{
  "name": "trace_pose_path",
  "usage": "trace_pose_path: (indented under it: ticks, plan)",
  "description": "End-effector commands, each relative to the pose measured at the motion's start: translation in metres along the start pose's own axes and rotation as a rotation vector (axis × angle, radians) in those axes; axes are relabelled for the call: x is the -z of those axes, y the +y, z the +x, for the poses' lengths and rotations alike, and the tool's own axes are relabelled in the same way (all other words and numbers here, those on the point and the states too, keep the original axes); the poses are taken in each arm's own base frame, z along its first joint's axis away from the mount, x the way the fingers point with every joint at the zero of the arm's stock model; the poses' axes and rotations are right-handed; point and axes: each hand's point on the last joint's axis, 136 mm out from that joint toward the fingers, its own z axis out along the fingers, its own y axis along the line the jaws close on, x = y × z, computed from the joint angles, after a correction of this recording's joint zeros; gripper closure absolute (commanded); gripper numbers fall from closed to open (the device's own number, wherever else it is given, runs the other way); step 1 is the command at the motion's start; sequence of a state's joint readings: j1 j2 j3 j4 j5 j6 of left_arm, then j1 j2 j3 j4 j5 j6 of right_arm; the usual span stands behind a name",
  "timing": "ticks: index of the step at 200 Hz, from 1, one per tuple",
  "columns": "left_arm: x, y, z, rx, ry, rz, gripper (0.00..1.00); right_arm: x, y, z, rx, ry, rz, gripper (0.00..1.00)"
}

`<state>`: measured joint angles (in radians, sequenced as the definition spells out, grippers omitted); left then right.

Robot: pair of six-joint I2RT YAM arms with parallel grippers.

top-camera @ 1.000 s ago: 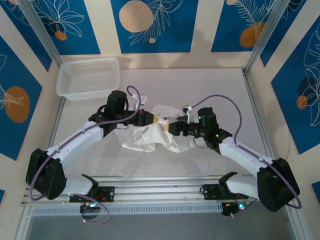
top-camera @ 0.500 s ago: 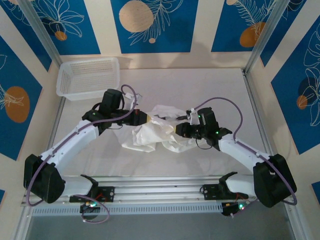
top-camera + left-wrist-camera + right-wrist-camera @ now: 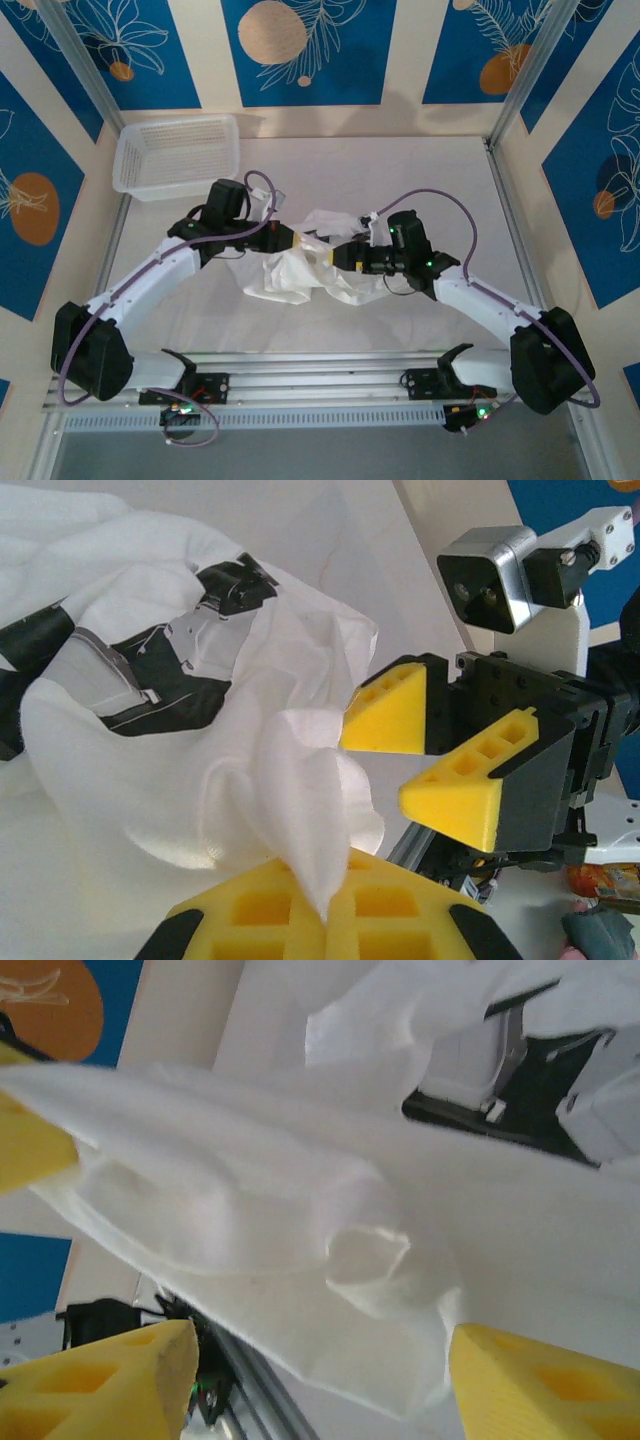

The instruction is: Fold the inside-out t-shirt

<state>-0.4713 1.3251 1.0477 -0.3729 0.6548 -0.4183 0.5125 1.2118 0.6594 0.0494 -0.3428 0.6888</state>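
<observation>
Centre of the table [image 3: 430,180] first: the inside-out t-shirt [image 3: 300,275], bunched in a wrinkled white heap between the two arms. Nothing flat, nothing folded yet.

Over to the left gripper [image 3: 298,240], reaching in from the left and buried in the upper edge of the heap. Closer in, from the left wrist: yellow pads [image 3: 250,910] pressed tight together, pinching a peak of thin cloth. Fabric fanning up and away from that pinch, dark shapes showing through it at upper left.

Now the right gripper [image 3: 335,256], coming in from the other side, nose to nose with the left one, just beside it over the shirt. Spread wide, clamping nothing. From the left wrist, two yellow wedge fingers [image 3: 390,715] plainly apart, tips aimed at the pinched fold. Close to the cloth; touching or not, cannot tell.

Same story from the right wrist: jaws far apart at the bottom corners, a stretched sheet of shirt draped across in front and sagging between them. A small curled flap mid-sheet, too blurred to name.

Off in the far left corner, a white mesh basket [image 3: 175,155], well apart from the shirt.
</observation>
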Motion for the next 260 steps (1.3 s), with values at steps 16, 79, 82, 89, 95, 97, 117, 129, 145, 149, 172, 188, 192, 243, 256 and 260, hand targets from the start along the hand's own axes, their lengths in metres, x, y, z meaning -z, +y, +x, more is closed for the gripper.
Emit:
trace_pose_path:
  ticks: [16,79,82,89,95,97,117,129,145,149,172,188,192,243,256,260]
  plan:
    - [0.006,-0.006,-0.001,-0.01,-0.019,0.035,1.0,-0.021,-0.023,-0.019,0.015,-0.06,0.131,0.3]
    - [0.007,-0.002,0.003,-0.009,-0.024,0.017,1.0,-0.034,-0.037,-0.031,-0.023,-0.047,0.213,0.4]
    - [0.007,-0.002,0.003,-0.008,-0.024,0.016,1.0,-0.035,-0.036,-0.03,-0.026,-0.04,0.209,0.42]
    - [0.007,-0.001,0.003,-0.011,-0.027,0.014,1.0,-0.035,-0.037,-0.025,-0.04,-0.021,0.206,0.47]
    - [0.007,0.0,0.003,-0.01,-0.028,0.011,1.0,-0.034,-0.038,-0.021,-0.056,-0.005,0.208,0.52]
    - [0.007,0.0,0.003,-0.01,-0.027,0.009,1.0,-0.034,-0.038,-0.019,-0.061,0.002,0.207,0.54]
    - [0.007,0.001,0.004,-0.01,-0.026,0.005,1.0,-0.034,-0.04,-0.001,-0.107,0.08,0.194,0.71]
    - [0.007,0.001,0.004,-0.011,-0.025,0.005,1.0,-0.035,-0.04,0.01,-0.12,0.121,0.18,0.75]
    - [0.006,0.0,0.003,-0.014,-0.025,0.011,1.0,-0.038,-0.034,0.017,-0.128,0.164,0.135,0.71]
    - [0.006,0.0,0.002,-0.014,-0.026,0.012,1.0,-0.039,-0.033,0.018,-0.132,0.17,0.124,0.66]
    - [0.004,-0.002,0.001,-0.011,-0.023,0.026,1.0,-0.043,-0.021,0.01,-0.157,0.172,0.076,0.44]
    - [0.004,-0.001,0.002,-0.007,-0.021,0.026,1.0,-0.047,-0.011,0.001,-0.158,0.162,0.041,0.42]
    - [0.004,-0.001,0.002,-0.006,-0.02,0.025,1.0,-0.048,-0.009,-0.001,-0.157,0.16,0.036,0.42]
    - [0.006,0.001,0.004,-0.005,-0.027,0.01,1.0,-0.054,-0.041,0.011,-0.213,0.217,0.188,0.58]
    - [0.007,0.003,0.005,-0.007,-0.028,-0.007,1.0,-0.047,-0.05,0.013,-0.234,0.219,0.226,0.66]
    - [0.007,0.005,0.006,-0.007,-0.026,-0.012,1.0,-0.045,-0.052,0.014,-0.241,0.22,0.234,0.67]
